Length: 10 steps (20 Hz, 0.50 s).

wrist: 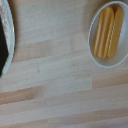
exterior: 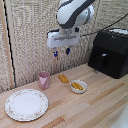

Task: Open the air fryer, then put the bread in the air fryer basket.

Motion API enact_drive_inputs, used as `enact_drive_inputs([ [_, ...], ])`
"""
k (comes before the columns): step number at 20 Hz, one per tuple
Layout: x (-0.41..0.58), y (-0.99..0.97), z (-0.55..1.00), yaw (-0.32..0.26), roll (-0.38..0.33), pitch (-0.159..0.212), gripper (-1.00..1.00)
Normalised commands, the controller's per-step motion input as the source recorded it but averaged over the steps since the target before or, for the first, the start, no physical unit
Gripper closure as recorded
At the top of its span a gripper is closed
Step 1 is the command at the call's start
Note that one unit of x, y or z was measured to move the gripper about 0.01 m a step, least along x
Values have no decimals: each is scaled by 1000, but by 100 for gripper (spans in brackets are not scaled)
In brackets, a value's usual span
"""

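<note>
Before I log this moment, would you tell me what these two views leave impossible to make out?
- Gripper: exterior view, fingers tiny and blurred, though visibly open; absent from the wrist view.
- Air fryer: cut by the exterior view's right edge; its black handle merges with the black front.
- Plate: cut by the wrist view's edge.
- Bread: outside the wrist view, only small in the exterior view.

The worktop (exterior: 95, 102) is pale wood in planks, matt, with visible grain. The air fryer (exterior: 111, 52) looks like glossy black plastic with smooth, rounded edges. The arm (exterior: 75, 14) has a smooth white shell with dark grey parts. The bowl (wrist: 107, 36) is smooth and white, like glazed ceramic, as is the plate (exterior: 26, 104). The cup (exterior: 44, 79) is matt pink. The wall (exterior: 30, 40) behind has a woven, rough look.
</note>
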Motion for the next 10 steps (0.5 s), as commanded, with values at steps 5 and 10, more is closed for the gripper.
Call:
enact_drive_inputs([
  [5, 0, 7, -38, -374, -78, 4, -100],
  [10, 0, -26, -8, -375, -53, 5, -100],
])
